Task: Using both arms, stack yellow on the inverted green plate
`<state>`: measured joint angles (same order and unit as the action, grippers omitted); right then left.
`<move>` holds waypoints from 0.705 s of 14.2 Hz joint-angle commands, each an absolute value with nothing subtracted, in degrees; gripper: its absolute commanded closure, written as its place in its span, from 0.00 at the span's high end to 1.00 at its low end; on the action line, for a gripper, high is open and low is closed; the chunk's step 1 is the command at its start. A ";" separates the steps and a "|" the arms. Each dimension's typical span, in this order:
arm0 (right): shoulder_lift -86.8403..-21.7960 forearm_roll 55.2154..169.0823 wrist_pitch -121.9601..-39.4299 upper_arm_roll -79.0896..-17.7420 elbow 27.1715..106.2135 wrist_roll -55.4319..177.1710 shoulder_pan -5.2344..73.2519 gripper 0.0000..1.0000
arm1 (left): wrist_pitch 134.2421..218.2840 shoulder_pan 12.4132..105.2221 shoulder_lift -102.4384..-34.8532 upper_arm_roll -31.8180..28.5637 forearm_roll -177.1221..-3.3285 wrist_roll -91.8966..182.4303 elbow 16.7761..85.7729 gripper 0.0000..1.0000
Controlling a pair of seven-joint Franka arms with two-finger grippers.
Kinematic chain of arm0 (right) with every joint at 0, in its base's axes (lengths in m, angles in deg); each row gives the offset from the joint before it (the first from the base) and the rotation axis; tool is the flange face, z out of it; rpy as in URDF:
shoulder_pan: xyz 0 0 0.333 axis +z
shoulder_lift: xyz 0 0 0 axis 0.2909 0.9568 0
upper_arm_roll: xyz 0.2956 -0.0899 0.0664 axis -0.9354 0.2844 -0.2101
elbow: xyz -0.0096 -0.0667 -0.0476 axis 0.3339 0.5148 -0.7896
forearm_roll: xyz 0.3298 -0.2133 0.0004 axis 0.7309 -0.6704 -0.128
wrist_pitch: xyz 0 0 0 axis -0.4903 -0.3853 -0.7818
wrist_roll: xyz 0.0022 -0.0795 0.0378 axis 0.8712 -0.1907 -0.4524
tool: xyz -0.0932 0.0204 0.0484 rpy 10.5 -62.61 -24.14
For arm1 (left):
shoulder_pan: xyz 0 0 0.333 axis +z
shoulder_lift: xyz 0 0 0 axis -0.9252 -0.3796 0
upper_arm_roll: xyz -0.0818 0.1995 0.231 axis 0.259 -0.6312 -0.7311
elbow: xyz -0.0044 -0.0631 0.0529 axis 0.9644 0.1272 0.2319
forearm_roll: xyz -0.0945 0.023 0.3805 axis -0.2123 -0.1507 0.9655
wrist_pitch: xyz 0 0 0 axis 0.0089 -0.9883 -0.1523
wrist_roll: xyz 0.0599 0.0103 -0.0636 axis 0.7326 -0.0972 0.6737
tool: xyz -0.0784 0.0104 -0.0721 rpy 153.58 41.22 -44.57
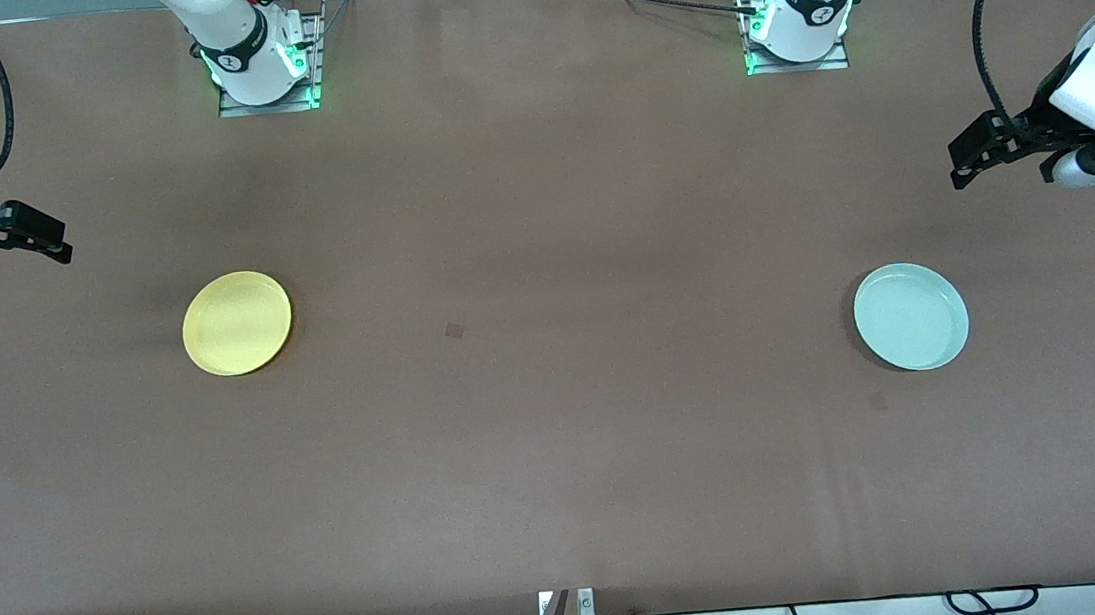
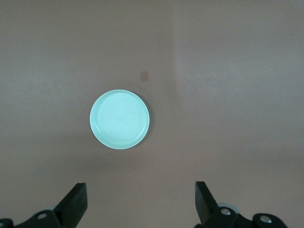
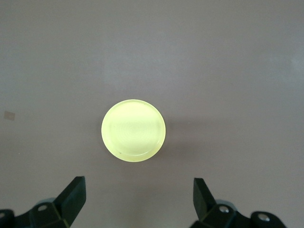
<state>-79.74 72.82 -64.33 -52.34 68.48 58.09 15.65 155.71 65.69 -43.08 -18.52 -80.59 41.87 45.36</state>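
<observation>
The yellow plate (image 1: 238, 323) lies flat on the brown table toward the right arm's end; in the right wrist view the yellow plate (image 3: 133, 130) shows whole. The pale green plate (image 1: 910, 316) lies flat toward the left arm's end, hollow side up as far as I can tell, and the green plate (image 2: 119, 119) is also whole in the left wrist view. My right gripper (image 1: 63, 249) (image 3: 137, 183) hangs open over bare table, apart from the yellow plate. My left gripper (image 1: 958, 165) (image 2: 140, 190) hangs open over bare table, apart from the green plate. Neither holds anything.
The brown table (image 1: 559, 427) spreads wide between the two plates, with a small dark mark (image 1: 453, 331) near its middle. The arm bases (image 1: 263, 64) (image 1: 796, 22) stand along the table's edge farthest from the front camera. Cables lie below the near edge.
</observation>
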 commanded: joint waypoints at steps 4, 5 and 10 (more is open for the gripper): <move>-79.80 72.93 -64.57 -52.72 68.31 58.12 15.68 1.00 | 152.28 66.11 -45.92 -18.81 -81.15 41.37 42.70 1.00; -79.80 72.84 -64.39 -52.72 67.61 58.21 15.68 1.00 | 149.39 65.85 -48.27 -18.72 -81.23 41.19 42.10 1.00; -80.33 72.93 -62.55 -52.81 67.25 57.69 15.77 1.00 | 145.94 66.02 -54.96 -19.25 -81.41 41.02 36.75 1.00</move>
